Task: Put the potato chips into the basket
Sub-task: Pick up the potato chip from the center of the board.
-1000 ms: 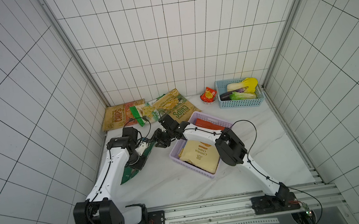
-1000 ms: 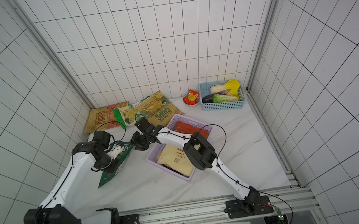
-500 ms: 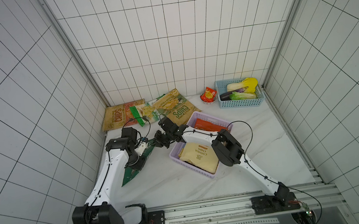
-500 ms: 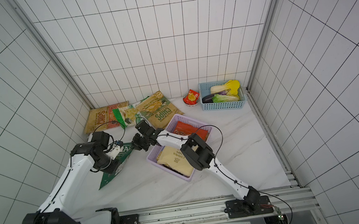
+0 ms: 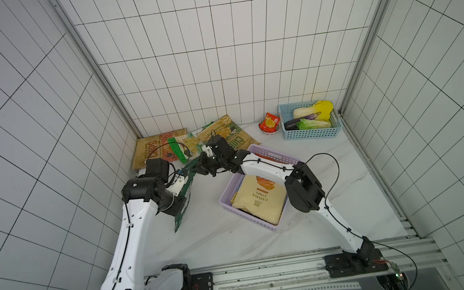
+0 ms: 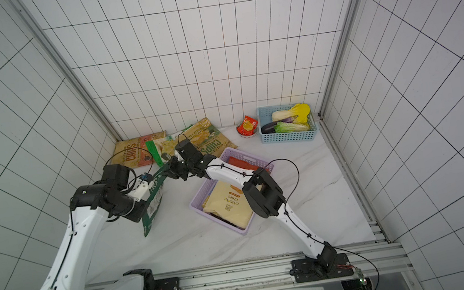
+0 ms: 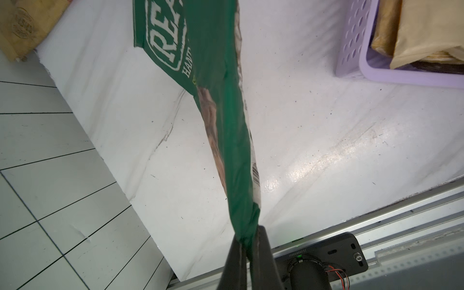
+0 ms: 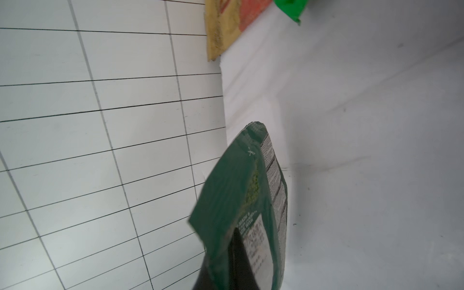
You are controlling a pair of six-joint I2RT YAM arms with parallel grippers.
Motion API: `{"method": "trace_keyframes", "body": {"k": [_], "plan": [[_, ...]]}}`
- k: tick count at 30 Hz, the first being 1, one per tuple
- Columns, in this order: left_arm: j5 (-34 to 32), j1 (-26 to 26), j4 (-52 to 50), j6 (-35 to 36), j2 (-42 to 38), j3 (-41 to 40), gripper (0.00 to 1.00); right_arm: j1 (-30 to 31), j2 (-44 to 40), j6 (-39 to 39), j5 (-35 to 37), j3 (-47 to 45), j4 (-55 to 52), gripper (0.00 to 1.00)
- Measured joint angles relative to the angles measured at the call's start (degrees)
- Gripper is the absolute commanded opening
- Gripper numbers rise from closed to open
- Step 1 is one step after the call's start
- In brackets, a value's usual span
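Dark green and flat, the foil "REAL" potato chip bag [image 5: 180, 220] is hanging stretched between our two arms over the white marble table [image 5: 223, 245], just beside the large lilac perforated plastic basket [image 5: 226, 191] and outside it. We are pinching one end with our left gripper [image 7: 247, 241], its jaws clamped on the foil, and we are gripping the opposite end with our right gripper [image 5: 198, 169], likewise closed on it. A cream cassava chip bag [image 5: 258, 200] is lying inside the basket, and a tan "CHIPS" bag [image 5: 151, 152] is leaning at the back wall
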Motion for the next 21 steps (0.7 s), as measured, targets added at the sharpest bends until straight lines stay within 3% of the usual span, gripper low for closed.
{"method": "trace_keyframes", "body": {"k": [10, 21], "plan": [[2.97, 0.00, -2.34, 0.00, -0.81, 12.96, 0.00, -1.29, -18.43, -12.04, 2.67, -2.36, -5.81, 0.00], [12.39, -6.93, -0.20, -1.97, -0.63, 17.68, 0.00, -5.20, -37.70, -19.91, 10.58, -25.14, -13.14, 0.00]]}}
